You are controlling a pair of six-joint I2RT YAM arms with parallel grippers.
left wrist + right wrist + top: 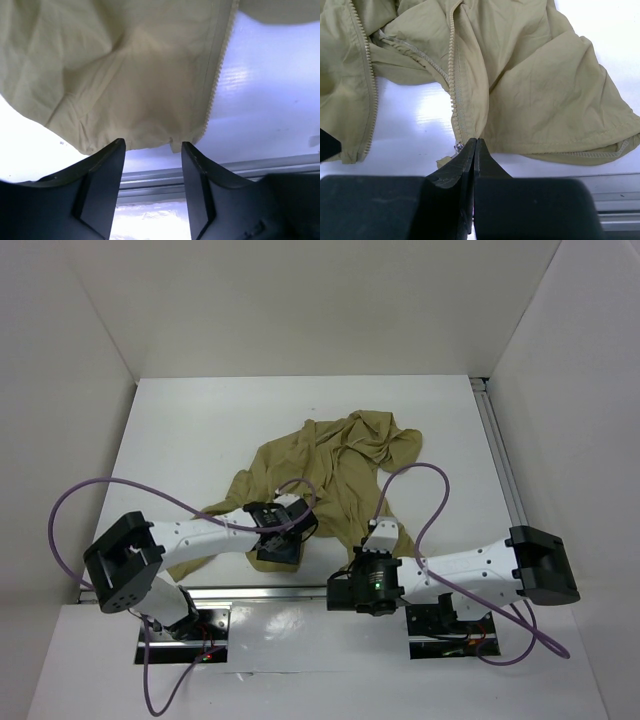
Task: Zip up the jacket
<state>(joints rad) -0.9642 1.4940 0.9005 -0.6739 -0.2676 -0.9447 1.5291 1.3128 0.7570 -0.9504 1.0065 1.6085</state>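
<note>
jacket [330,465] | khaki, thin fabric | crumpled, unzipped | mid-table

fingers [102,182]: matte black, wedge-shaped
arm links [200,537]: white shells behind the fingers
joint housings [125,562]: black, boxy
cables [148,675]: purple loops behind the fingers
status light [378,585]: green

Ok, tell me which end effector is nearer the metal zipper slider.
Right. The right end effector, shut on the jacket hem, sits beside the slider; the left end effector is open at the other front hem.
</note>
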